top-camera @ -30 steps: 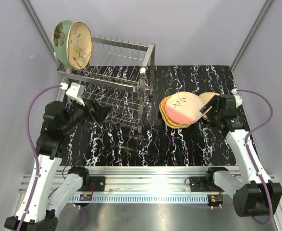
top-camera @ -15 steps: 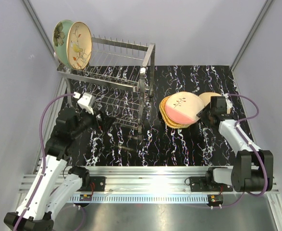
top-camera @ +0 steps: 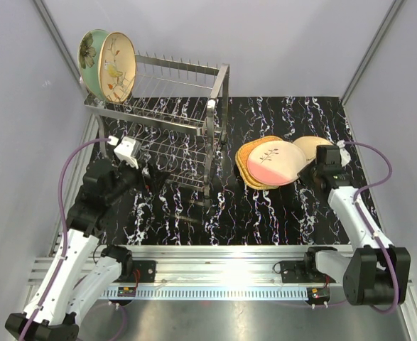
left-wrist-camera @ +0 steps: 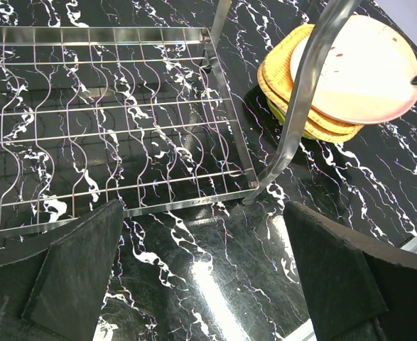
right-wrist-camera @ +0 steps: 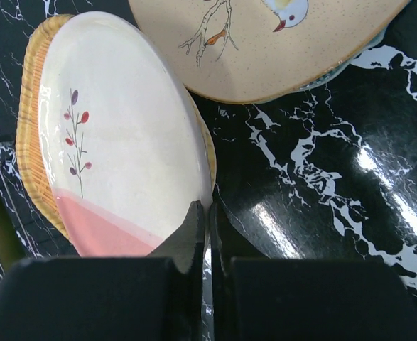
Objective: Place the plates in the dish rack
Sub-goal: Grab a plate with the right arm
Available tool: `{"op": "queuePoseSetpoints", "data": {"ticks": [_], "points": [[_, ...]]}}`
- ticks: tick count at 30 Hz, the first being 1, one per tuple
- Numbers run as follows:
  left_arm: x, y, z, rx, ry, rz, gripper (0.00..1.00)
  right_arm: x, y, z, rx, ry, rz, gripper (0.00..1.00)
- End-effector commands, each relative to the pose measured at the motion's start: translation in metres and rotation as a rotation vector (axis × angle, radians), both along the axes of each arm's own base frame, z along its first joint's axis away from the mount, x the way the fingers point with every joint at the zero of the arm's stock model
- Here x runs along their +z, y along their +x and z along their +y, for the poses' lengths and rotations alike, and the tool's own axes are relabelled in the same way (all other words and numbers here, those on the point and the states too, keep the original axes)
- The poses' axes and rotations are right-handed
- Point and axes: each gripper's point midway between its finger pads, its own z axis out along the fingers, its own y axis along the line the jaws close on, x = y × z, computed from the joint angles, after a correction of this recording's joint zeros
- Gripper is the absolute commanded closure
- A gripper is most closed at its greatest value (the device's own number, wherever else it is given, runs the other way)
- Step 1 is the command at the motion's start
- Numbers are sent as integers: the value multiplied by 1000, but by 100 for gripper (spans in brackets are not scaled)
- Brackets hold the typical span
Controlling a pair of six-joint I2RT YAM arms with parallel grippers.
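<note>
A pink-cream plate (top-camera: pixel 274 162) (right-wrist-camera: pixel 116 142) with a twig motif tops a stack of orange wicker plates (top-camera: pixel 246 169) (right-wrist-camera: pixel 29 135) right of the dish rack (top-camera: pixel 172 117) (left-wrist-camera: pixel 109 106). My right gripper (top-camera: pixel 309 171) (right-wrist-camera: pixel 209 213) is shut on that plate's right rim, which runs between the two fingers. A beige bird plate (top-camera: pixel 311 145) (right-wrist-camera: pixel 265 50) lies just behind the gripper. A mint-green plate (top-camera: pixel 87 51) and a cream plate (top-camera: pixel 118 67) stand at the rack's top left end. My left gripper (top-camera: pixel 153 175) (left-wrist-camera: pixel 208 277) hangs open and empty by the rack's lower tier.
The rack's looped end handle (left-wrist-camera: pixel 304 92) rises between the left gripper and the plate stack. A lime plate edge (left-wrist-camera: pixel 300 129) peeks out under the wicker ones. The black marbled tabletop (top-camera: pixel 265 213) ends at a metal rail (top-camera: pixel 215 256) near the arm bases.
The right gripper has closed on the pink-cream plate's rim, and the plate has shifted slightly right. The left arm moved down a second ago and has held still since.
</note>
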Motion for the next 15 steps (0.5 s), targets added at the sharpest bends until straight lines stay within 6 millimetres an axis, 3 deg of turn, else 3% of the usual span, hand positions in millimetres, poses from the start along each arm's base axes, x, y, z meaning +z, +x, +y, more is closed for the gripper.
{"op": "queuePoseSetpoints", "data": {"ticks": [1, 6, 10, 15], "points": [[7, 2, -4, -14, -20, -38, 1, 28, 0, 1, 3, 13, -77, 100], [3, 0, -15, -60, -62, 10, 1, 20, -11, 19, 48, 101, -79, 100], [1, 3, -15, -52, -57, 21, 1, -4, -17, 34, 95, 179, -74, 98], [-3, 3, -13, -43, -47, 28, 1, 2, -8, 33, 122, 144, -101, 93]]}}
